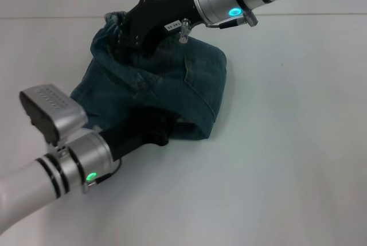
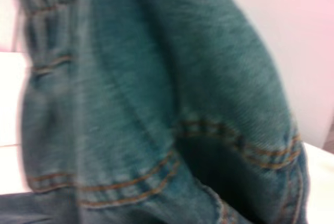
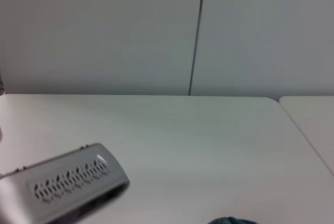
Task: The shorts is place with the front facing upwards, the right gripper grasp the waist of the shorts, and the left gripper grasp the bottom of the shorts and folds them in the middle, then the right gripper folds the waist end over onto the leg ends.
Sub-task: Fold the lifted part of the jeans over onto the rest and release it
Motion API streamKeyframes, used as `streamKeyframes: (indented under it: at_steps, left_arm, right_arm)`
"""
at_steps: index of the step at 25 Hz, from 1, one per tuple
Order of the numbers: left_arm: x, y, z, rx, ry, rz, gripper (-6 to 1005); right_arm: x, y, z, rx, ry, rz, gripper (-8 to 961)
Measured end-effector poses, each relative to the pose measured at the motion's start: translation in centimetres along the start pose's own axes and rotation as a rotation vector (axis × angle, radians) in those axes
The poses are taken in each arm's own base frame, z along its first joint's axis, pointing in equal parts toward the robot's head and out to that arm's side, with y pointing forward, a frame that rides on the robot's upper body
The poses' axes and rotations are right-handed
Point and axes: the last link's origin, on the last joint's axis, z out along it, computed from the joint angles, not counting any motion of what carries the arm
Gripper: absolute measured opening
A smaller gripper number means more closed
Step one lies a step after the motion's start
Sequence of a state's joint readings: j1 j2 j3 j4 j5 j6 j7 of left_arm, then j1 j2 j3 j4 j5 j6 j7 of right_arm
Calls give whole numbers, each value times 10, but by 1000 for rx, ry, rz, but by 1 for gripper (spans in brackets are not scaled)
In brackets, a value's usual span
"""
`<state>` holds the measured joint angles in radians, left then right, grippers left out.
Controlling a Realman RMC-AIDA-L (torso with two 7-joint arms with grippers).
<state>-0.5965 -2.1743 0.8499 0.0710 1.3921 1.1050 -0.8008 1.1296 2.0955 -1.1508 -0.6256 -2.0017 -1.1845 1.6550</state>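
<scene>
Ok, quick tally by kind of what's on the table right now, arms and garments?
Shorts: 1, blue-green denim, bunched on the white table
Grippers: 2, the right gripper at the far, gathered end of the shorts, the left gripper at the near edge
Total: 3

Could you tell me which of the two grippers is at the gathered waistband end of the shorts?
The right gripper, reaching in from the far side, sits on the waistband; the left gripper is at the near edge of the shorts.
</scene>
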Motion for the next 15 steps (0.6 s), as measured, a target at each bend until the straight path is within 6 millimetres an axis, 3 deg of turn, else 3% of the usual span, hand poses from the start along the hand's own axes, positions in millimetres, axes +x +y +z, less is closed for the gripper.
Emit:
streamKeyframes:
  at_steps: [4, 7, 15]
  left_arm:
    - [-2, -12, -20, 49, 28, 27, 102]
    - [-2, -17, -38, 59, 63, 39, 263]
    - [15, -31, -78, -6, 5, 66, 315]
  right_arm:
    - [-3, 0, 5, -2, 14, -16, 62]
    - [-3, 0, 7, 0, 22, -19, 63]
    - [-3, 2, 11, -8, 32, -25, 64]
